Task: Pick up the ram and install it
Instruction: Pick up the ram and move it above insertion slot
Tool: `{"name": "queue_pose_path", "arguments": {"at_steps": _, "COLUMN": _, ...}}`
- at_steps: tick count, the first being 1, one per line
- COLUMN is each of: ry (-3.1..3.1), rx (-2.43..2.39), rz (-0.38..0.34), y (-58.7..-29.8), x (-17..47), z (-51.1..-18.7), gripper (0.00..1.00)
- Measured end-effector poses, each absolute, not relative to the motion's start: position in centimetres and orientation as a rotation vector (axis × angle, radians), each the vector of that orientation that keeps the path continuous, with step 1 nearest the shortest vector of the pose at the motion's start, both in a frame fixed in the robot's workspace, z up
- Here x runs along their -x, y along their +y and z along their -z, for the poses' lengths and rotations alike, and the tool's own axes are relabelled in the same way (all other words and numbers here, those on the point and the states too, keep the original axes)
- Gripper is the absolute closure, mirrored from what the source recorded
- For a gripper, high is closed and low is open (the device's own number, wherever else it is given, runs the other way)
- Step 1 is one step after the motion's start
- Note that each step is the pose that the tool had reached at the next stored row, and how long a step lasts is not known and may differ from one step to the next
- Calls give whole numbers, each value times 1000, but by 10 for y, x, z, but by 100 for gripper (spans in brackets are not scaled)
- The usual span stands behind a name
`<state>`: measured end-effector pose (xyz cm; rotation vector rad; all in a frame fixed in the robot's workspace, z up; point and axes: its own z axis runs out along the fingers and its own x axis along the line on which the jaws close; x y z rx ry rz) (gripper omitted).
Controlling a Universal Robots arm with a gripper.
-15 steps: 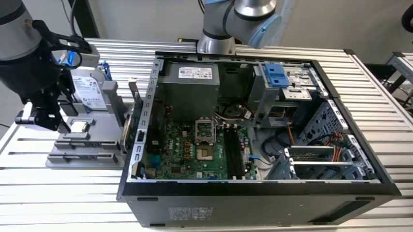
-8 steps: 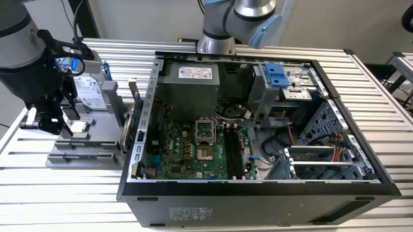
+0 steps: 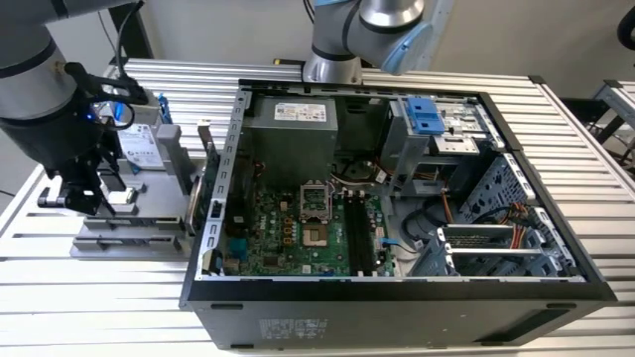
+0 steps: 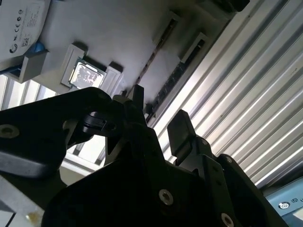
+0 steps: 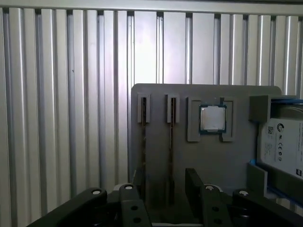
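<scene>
The pincer [image 5: 161, 190] hangs wide open over the grey holder [image 5: 213, 165], a finger on each side of the ram [image 5: 170, 142], which stands on its thin edge in a slot, likely so it is easy to grab.

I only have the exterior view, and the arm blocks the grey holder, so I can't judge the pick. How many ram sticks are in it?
Observer: Two ram sticks stand edge-on in neighbouring slots of the holder, in the first wrist view.
Operator: Is the gripper holding one?
Observer: No. In both wrist views the gripper is open, its fingers apart with nothing clamped.
Operator: Which stick is it lined up on?
Observer: The one nearer the processor sits in line with the gap between the fingers, as far as I can tell.
</scene>
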<state>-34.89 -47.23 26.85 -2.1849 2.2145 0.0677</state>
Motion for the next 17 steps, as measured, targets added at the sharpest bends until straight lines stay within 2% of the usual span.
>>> {"name": "queue_pose_path", "arguments": {"at_steps": 17, "ry": 2222, "rx": 2178, "rz": -67, "y": -481, "x": 349, "z": -238, "gripper": 0}}
